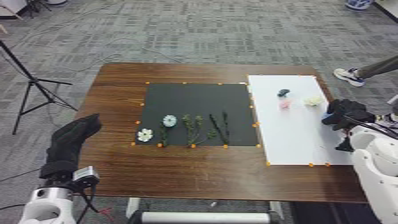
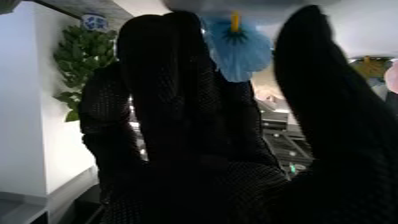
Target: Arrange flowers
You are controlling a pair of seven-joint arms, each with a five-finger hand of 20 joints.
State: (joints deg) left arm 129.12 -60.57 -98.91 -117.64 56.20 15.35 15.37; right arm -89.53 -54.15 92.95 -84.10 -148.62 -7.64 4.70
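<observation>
Okay, right hand (image 1: 348, 111) is over the right side of the white sheet (image 1: 286, 140), by the worktop's (image 1: 200, 175) right edge. In the right wrist view that hand (image 2: 173, 100) is open, fingers close to straight, thumb apart from them. Light blue flower (image 2: 242, 57) sits in the gap between fingers and thumb; can't tell if it's gripped.

On the white sheet, far half: dark blue flower (image 1: 283, 93), pink flower (image 1: 285, 104) just nearer, cream flower (image 1: 313, 101) off to the right of both, close to the right hand.

Black mat (image 1: 195, 97), left of the sheet and apart from it: white flower (image 1: 145, 135) at its near left corner, pale blue flower (image 1: 170, 120) a bit farther in, leafy green sprigs (image 1: 193, 129) in the near middle, thin dark stems (image 1: 219, 129) to their right. Orange markers (image 1: 268, 164) along edges of mat and sheet.

Left hand (image 1: 75, 134) is at the worktop's left edge, fingers out loosely, holding nothing, well apart from the flowers.
</observation>
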